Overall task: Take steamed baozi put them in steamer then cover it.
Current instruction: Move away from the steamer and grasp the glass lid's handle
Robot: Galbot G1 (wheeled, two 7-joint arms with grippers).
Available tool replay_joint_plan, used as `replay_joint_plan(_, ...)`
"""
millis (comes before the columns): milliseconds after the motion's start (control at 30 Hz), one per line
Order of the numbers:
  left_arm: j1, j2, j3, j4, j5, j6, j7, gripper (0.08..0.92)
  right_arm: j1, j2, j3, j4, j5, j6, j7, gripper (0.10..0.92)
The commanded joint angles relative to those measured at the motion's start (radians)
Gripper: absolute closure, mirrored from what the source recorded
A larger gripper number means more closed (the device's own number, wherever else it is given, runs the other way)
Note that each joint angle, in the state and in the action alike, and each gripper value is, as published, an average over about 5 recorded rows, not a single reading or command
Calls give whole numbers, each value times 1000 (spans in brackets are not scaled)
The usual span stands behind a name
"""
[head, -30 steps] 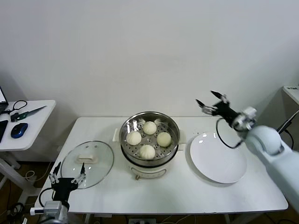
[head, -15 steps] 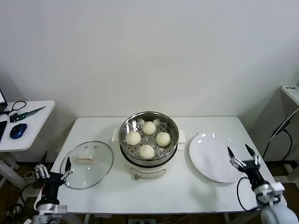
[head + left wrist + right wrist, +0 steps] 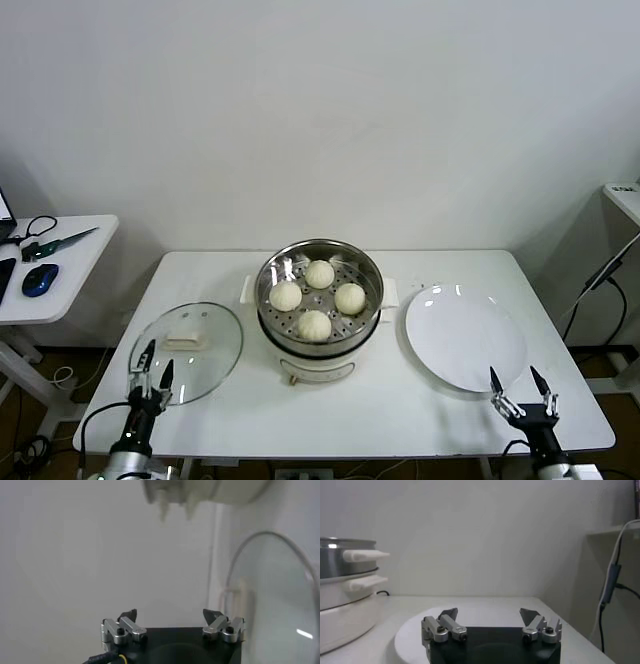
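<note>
A flat white plate (image 3: 465, 338) lies on the white bench (image 3: 390, 410); a side table (image 3: 50, 265) holds a blue mouse (image 3: 40, 279).

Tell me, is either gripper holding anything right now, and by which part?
Nothing is held. The left gripper is open by the cover, touching nothing; the right gripper is open near the plate.

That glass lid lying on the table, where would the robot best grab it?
Probably by the cream-white handle at the centre of the cover, coming straight down from above. The cover lies flat with the handle facing up, and its glass dome and thin rim offer little to pinch. The open left gripper sits at its near edge, closest.
</note>
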State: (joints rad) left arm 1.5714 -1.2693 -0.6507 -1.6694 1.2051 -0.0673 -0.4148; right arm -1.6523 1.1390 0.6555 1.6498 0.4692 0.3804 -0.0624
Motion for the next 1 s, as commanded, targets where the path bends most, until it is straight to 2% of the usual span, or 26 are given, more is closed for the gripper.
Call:
replay_joint_plan(33,-57,13,25,174,187,-25,-55,177,-70,66,5,9,-39,45,11,203)
replay_joint_plan(533,-270,16,70,251,113,42,36,177,-107,97,8,42,-44,54,15,203)
replay_joint_plan(867,-370,9,80,355,132,92,57,177,-118,109,9,67,-48,55,17,203)
replay_joint_plan(1000,-382,12,78,373,137,94,59,228,-112,111,7,63,-50,52,18,203)
